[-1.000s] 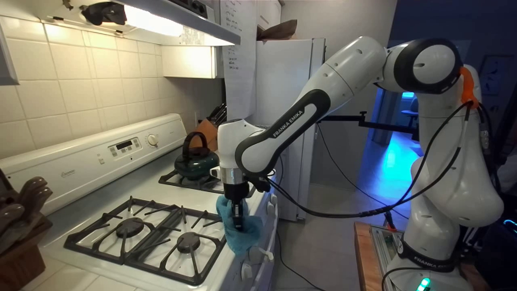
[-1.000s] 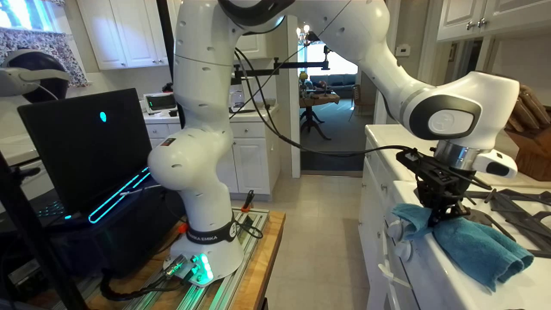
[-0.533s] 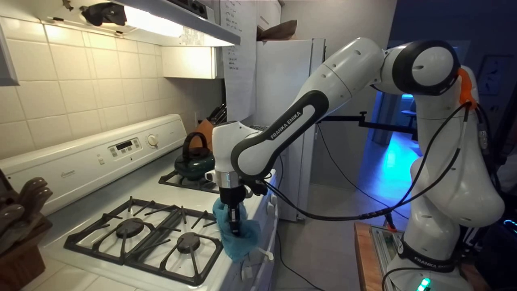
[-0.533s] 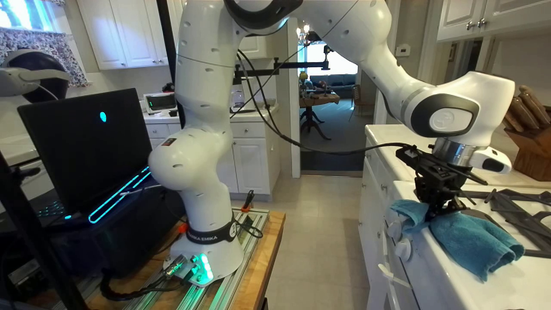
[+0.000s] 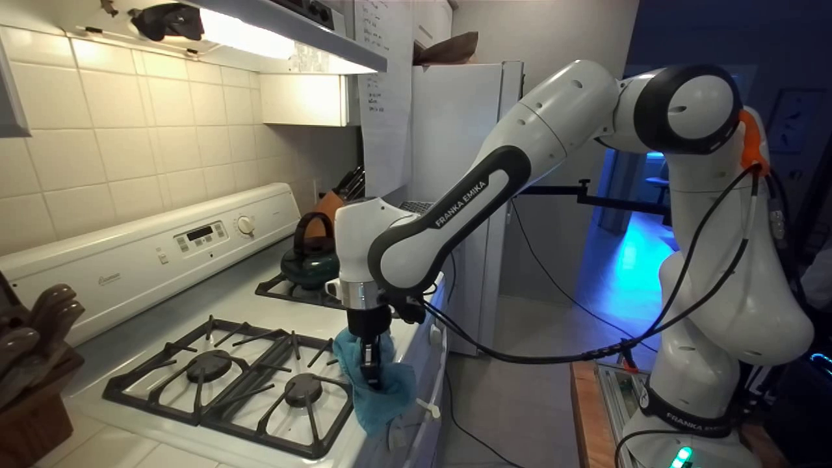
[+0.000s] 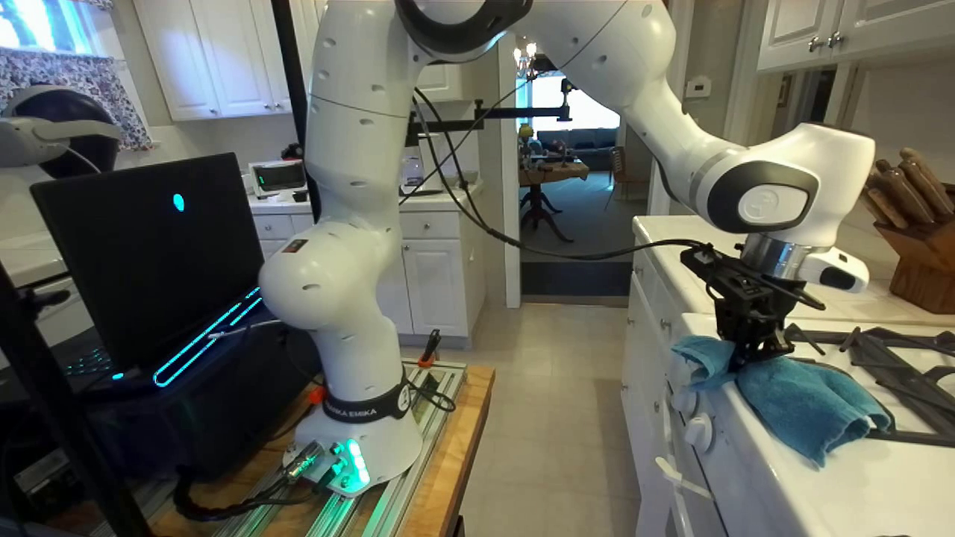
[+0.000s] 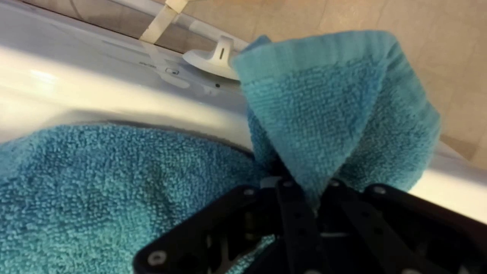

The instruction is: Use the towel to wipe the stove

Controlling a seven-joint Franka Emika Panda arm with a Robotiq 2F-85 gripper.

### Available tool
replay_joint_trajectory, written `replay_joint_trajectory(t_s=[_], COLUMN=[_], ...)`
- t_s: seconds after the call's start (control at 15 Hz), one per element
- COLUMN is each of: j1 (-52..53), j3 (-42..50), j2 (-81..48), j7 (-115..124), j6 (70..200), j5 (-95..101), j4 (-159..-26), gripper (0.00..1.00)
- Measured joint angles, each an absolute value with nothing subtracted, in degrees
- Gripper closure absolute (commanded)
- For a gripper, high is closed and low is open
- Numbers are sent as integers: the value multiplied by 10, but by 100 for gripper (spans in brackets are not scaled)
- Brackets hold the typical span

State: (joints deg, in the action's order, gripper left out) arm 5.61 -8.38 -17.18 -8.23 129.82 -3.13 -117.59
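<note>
A blue towel hangs bunched from my gripper at the front edge of the white stove. The towel (image 5: pixel 387 409) (image 6: pixel 809 406) shows in both exterior views, and its broad part (image 7: pixel 95 198) fills the left of the wrist view. My gripper (image 5: pixel 370 380) (image 6: pixel 757 359) points down and is shut on the towel, which is pinched between the fingers (image 7: pixel 310 184). One end of the towel drapes over the front edge; the broad part lies over the stove top (image 5: pixel 289 316) (image 6: pixel 888 492). The fingertips are partly hidden by the cloth.
Black burner grates (image 5: pixel 224 390) stand just behind the towel. A dark green kettle (image 5: pixel 309 265) sits on the far burner. Knobs (image 6: pixel 700 432) stick out of the stove front. A wooden knife block (image 6: pixel 925 257) stands on the counter. A range hood (image 5: pixel 325 39) hangs above.
My gripper, still holding the towel, has moved along the stove's front edge toward the brown-handled knife block. The towel has slid along with it.
</note>
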Motion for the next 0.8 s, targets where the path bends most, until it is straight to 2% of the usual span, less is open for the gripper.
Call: replay_joint_trajectory(t_s=[0.8], j1=[37], j3=[-57], j2=[-163], j7=[-53], j6=[1299], j5=[-34], j4=[-1187], gripper=[98])
